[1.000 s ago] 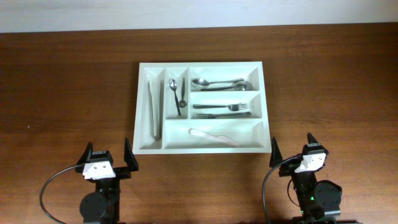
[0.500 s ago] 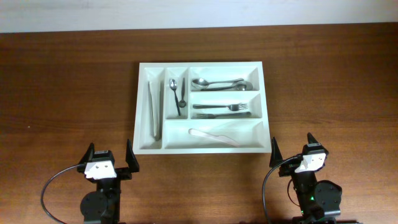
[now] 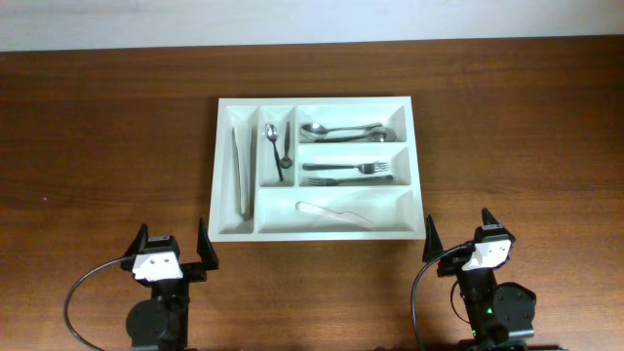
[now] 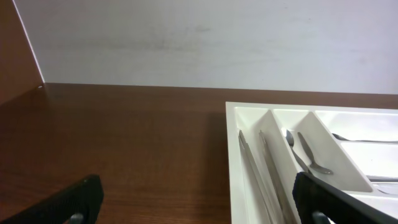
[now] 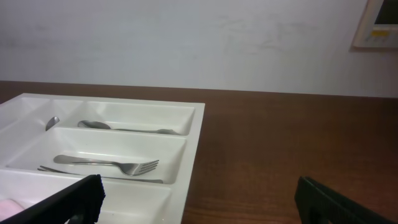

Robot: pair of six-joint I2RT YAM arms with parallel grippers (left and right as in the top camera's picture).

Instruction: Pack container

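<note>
The white five-compartment container (image 3: pixel 221 166) lies mid-table. Its narrow compartments hold long metal pieces (image 3: pixel 242 172) and a small spoon with a dark utensil (image 3: pixel 279 148). Its wide compartments hold spoons (image 3: pixel 341 131), forks (image 3: pixel 346 173) and a white utensil (image 3: pixel 336 212). My left gripper (image 3: pixel 172 250) is open and empty at the near edge, left of the container's front corner. My right gripper (image 3: pixel 459 234) is open and empty just right of the container's front right corner. The container also shows in the left wrist view (image 4: pixel 235 162) and the right wrist view (image 5: pixel 194 149).
The brown wooden table (image 3: pixel 107 136) stretches around the container. A pale wall (image 4: pixel 205 43) runs behind the table's far edge. A framed panel (image 5: pixel 378 25) hangs on the wall at the right.
The left gripper has shifted very slightly; nothing else has moved.
</note>
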